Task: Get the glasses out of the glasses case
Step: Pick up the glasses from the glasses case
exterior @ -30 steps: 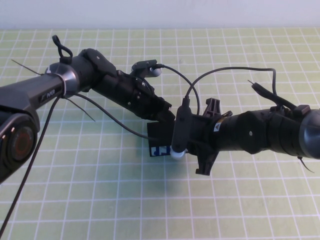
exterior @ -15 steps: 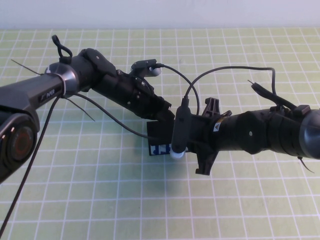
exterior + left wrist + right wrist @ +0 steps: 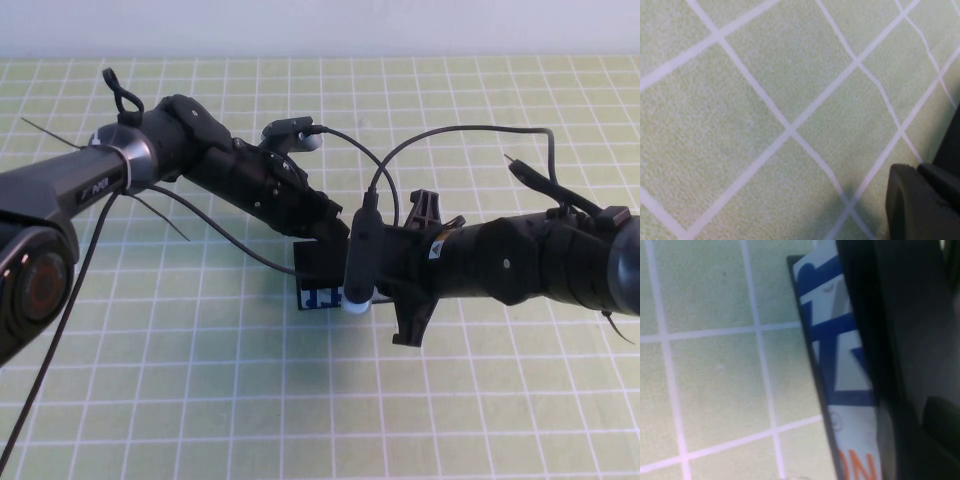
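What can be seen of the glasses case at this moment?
Only part of the glasses case shows: a black box on the green checked mat, with a white side panel printed in blue and orange. The left gripper and right gripper crowd over it and hide its top. Whether the lid is open, or anything grips it, cannot be told. No glasses show.

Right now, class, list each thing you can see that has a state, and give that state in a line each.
glasses case: on the mat, mostly hidden under both arms; lid open or shut cannot be told.
glasses: not visible.
left gripper: low over the case's far side.
right gripper: over the case's middle, close beside its printed white panel.
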Controlling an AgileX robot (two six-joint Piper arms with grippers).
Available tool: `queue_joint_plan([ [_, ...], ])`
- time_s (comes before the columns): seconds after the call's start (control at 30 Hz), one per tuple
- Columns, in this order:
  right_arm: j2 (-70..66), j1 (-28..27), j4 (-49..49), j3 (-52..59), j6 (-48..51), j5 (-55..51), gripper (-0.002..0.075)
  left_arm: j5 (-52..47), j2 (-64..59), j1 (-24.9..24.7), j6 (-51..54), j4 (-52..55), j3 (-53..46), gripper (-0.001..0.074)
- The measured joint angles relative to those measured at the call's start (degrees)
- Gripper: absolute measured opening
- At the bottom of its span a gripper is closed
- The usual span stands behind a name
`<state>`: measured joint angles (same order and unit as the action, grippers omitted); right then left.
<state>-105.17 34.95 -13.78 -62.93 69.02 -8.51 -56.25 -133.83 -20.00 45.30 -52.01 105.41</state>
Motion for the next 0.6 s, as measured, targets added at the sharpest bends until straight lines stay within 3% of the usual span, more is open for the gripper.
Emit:
queue_joint_plan([
  [0.3, 1.0, 0.0, -0.3, -0.1, 0.1, 0.9, 0.0022, -2.2, 1.1, 0.0, -0.6, 5.1, 2.9, -0.0004],
  [0.6, 1.0, 0.0, -0.8, -0.2, -0.1, 1.3, 0.002, -3.2, 12.9, 1.8, -4.5, 16.6, 4.1, -0.0004],
])
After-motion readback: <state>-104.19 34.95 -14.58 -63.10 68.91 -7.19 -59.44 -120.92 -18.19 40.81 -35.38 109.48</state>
